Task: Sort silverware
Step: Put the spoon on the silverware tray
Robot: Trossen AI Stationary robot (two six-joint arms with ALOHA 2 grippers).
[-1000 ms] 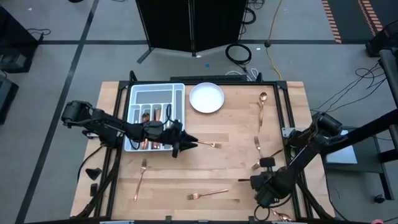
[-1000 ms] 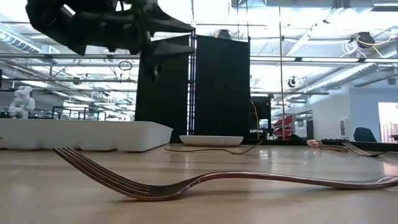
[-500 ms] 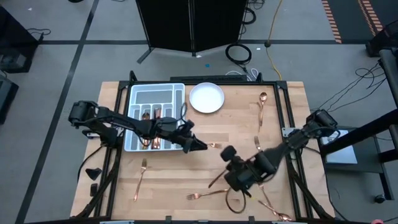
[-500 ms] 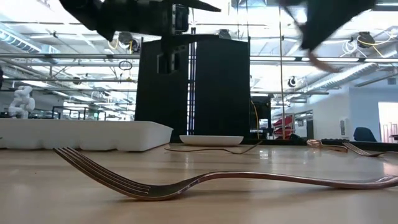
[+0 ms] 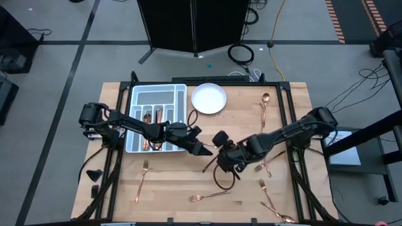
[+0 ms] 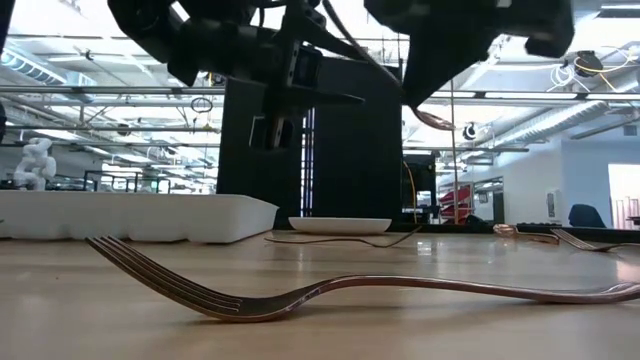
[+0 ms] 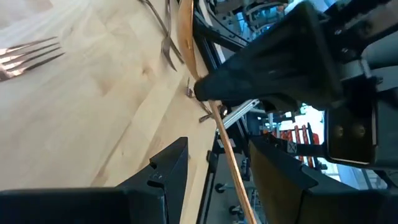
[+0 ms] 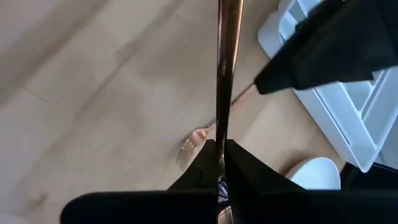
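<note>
Midway across the surface, the right gripper [image 5: 221, 164] is clenched on a slim copper utensil [image 8: 227, 74] held aloft, beside the released left gripper [image 5: 202, 149]. Likely light, stiff and slippery; pinch it mid-handle. Other silverware [image 5: 209, 196] lies scattered towards the edges.

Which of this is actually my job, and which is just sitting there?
Job: copper piece clamped by right gripper; left fork, front fork, spoon loose on table; sorted pieces in grey tray; left gripper, open.
Lying about: white plate; floor cables.
</note>
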